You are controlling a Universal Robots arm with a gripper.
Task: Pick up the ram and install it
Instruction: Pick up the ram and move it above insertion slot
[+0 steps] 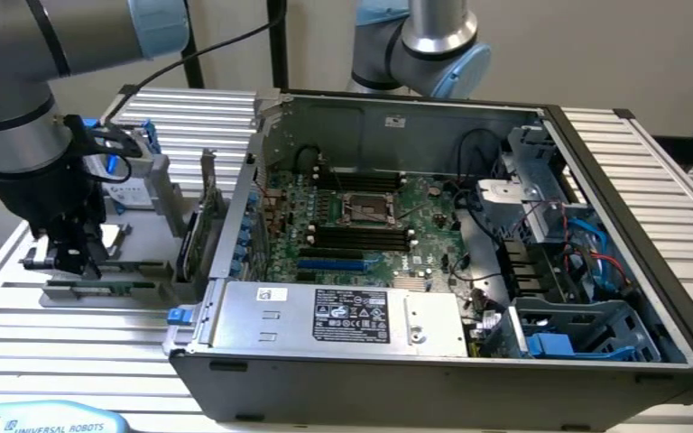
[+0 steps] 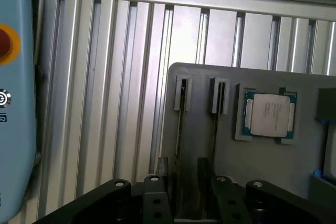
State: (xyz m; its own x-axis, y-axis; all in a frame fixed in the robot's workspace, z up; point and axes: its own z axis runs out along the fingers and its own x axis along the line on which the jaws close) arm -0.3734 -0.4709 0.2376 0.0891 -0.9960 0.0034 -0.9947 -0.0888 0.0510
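While gripper (image 2: 182,167) is part open, empty (astride), ram (image 2: 180,129) stands edge-up, lengthwise along holder (image 2: 262,171) slot.

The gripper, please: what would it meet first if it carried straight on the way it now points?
Probably the ram standing on edge in the grey holder, which lies in line between the open fingers of the gripper; depth is unclear.

The gripper (image 2: 184,177) stands open above the grey tray (image 2: 210,80), one finger on each side of the slot holding the ram (image 2: 180,129) edge-on. A processor (image 2: 268,115) sits in a recess of the same tray.
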